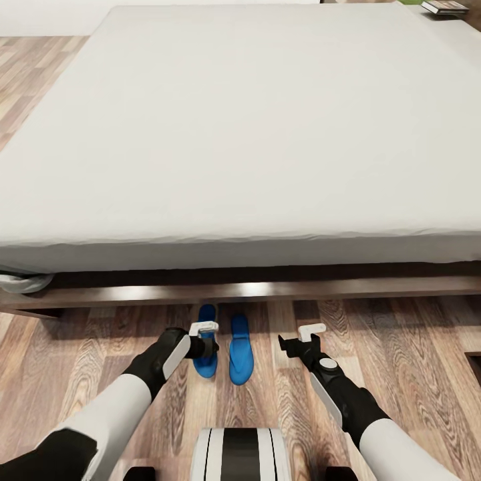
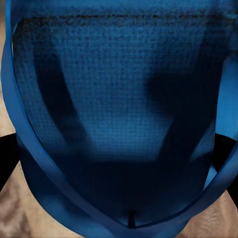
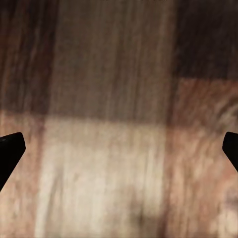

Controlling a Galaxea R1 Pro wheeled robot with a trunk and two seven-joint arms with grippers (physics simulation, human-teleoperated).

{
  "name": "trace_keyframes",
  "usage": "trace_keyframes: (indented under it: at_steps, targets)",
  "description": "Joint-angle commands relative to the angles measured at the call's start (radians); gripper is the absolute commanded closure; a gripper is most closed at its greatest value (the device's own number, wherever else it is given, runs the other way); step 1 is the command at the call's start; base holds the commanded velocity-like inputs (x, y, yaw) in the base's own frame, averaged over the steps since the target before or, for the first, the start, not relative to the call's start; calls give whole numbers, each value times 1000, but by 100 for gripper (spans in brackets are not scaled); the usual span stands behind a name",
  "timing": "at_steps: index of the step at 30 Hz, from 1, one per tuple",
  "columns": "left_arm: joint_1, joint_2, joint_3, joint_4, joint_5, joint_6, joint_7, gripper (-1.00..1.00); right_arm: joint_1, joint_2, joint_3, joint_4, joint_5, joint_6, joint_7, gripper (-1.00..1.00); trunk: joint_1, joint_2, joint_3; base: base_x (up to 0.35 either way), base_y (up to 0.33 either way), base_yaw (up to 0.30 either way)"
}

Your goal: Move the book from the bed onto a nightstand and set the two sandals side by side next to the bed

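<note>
Blue flat sandals, 2 of them with narrow elongated soles, lie side by side on the brown wood-plank floor, just in front of the dark-brown wooden bed frame that carries the plain light-grey mattress. The left sandal sits partly under the left gripper, and the right sandal lies just beside it, bare. From the left wrist the sandal's textured blue footbed sits very close, with dark fingertips at both edges, so the fingers look spread around it; whether they press it I cannot tell. The right gripper hangs over bare floor with its fingers wide apart, holding nothing. A small thin book rests at the far right beyond the mattress, apparently on a nightstand. My guess is the sandals are light, thin and slightly flexible, easy to nudge; pinching across the narrow sole edges near the middle should keep one level
</note>
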Motion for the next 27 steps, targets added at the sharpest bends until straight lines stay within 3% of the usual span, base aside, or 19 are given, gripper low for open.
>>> trace_keyframes:
  at_steps: [1,21,27]
  targets:
    - [-2,-2,-4,5,8,1,1,100,0,-2,6,-2,-8,5,-7,-100,0,0,-1,0,0,0]
    - [-3,-3,-3,-23,6,-15,-1,100,0,-2,4,-1,-8,5,-7,-100,0,0,-1,0,0,0]
    - [-3,-4,-4,-23,5,-13,2,100,0,-2,4,-1,-8,5,-7,-100,3,-2,-24,0,0,0]
